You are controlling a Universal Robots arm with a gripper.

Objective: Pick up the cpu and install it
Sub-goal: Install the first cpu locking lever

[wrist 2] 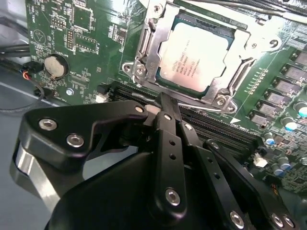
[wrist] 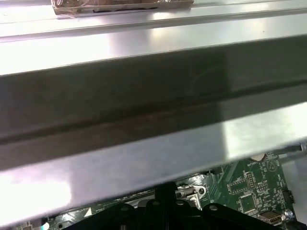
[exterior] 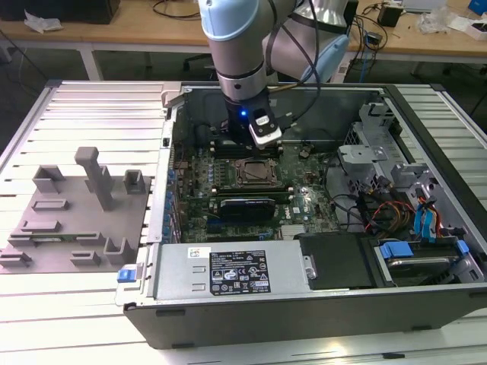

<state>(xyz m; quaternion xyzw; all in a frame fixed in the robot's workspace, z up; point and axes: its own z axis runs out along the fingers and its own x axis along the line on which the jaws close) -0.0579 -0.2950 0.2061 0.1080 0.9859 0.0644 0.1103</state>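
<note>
The cpu (wrist 2: 194, 57), a pale silver square chip, lies flat in the motherboard socket (wrist 2: 144, 52), with the metal frame and wire lever around it. In the second wrist view my gripper (wrist 2: 165, 100) hangs just off the socket's edge, beside the memory slots. Its black fingers (wrist 2: 168, 143) are pressed together with nothing between them, and they do not touch the chip. In the exterior view the gripper (exterior: 256, 144) is inside the open computer case, just beyond the socket (exterior: 255, 173). The first wrist view has the gripper's fingers (wrist: 163, 211) before a strip of green board.
The case wall (wrist: 144, 96) stands close to the wrist. A long black expansion card (exterior: 247, 207) lies in front of the socket. Drive cages and cables (exterior: 396, 205) fill the exterior view's right. A grey fixture plate (exterior: 72, 220) with blocks lies outside the case on the left.
</note>
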